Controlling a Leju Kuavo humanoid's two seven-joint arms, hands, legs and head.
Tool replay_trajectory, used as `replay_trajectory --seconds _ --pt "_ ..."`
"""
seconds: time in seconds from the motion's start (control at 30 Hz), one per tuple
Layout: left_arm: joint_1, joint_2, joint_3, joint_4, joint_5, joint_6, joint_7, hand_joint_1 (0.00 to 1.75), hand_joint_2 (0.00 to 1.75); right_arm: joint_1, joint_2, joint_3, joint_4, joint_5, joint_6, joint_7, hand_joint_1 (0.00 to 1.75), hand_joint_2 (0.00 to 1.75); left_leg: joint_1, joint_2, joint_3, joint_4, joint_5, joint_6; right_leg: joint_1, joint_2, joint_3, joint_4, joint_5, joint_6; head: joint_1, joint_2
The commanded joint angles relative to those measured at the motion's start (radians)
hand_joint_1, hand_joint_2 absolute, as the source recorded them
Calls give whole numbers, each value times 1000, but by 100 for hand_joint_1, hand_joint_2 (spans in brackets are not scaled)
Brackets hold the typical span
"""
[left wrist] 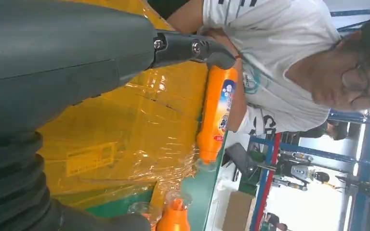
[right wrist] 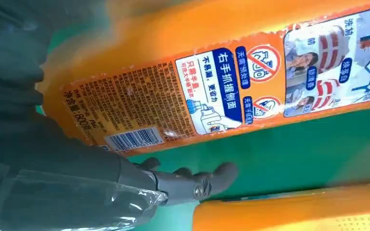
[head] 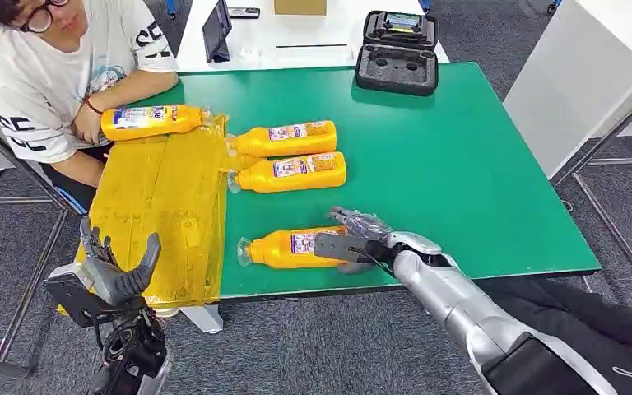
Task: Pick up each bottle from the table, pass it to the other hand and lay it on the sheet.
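Pick step, first half: the right robot hand [head: 352,241] is at the base end of the nearest bottle [head: 284,248], which lies on its side on the green bench [head: 461,164] near the front edge, cap pointing toward the yellow sheet [head: 160,214]. In the head view the fingers straddle the bottle's end, some over the top and the thumb on the near side. The right wrist view shows the label close up and one dark finger [right wrist: 207,180] stretched along the bench beside the bottle, not wrapped around it, but I judge the hand closed around the bottle and gripping it; the bottle looks flat on the bench, not lifted. Next move, as I read it: lift clear of the bench, then swing left for the handover. The left robot hand [head: 115,267] is raised at the front left corner over the sheet's near edge, fingers spread, holding nothing, well apart from the bottle, so it needs to come in to meet it. Two more bottles [head: 292,156] lie side by side farther back, caps at the sheet edge; a fourth bottle [head: 150,120] lies across the sheet's far end, just beside a person's arm [head: 90,123]. Risk: a grip at the very base could let the bottle tip cap-down on lift.
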Motion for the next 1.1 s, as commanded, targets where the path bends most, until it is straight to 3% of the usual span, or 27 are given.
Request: replay_trajectory --seconds 0.03,0.57,0.67,0.87,1.1 --pt "-21 15 -7 66 14 -8 3 0 175 -33 -21 81 86 32 14 19 171 175 0 -1 5 -2 -1 0 0 -2 5 -1 -2 0 0 0" --pt "-40 12 -22 92 26 -9 3 0 175 5 -36 68 62 27 -6 12 175 175 0 -2 4 -1 -1 0 0 -3 4 -2 -1 0 0 0" --pt "-25 11 -18 63 28 -12 3 0 175 28 -27 3 21 -28 -50 -47 175 175 0 -2 3 -1 -1 0 0 -3 4 -2 -1 0 0 0" --pt "33 11 -55 -24 152 -108 4 0 175 152 23 -225 -217 -167 -254 -294 175 175 0 0 2 -1 -1 0 0 0 2 -1 -1 0 0 0" --pt "46 28 -94 -64 189 -120 20 0 175 178 36 -247 -251 -163 -278 -329 175 175 0 -1 1 -1 -1 0 0 -1 2 0 -2 0 0 0"
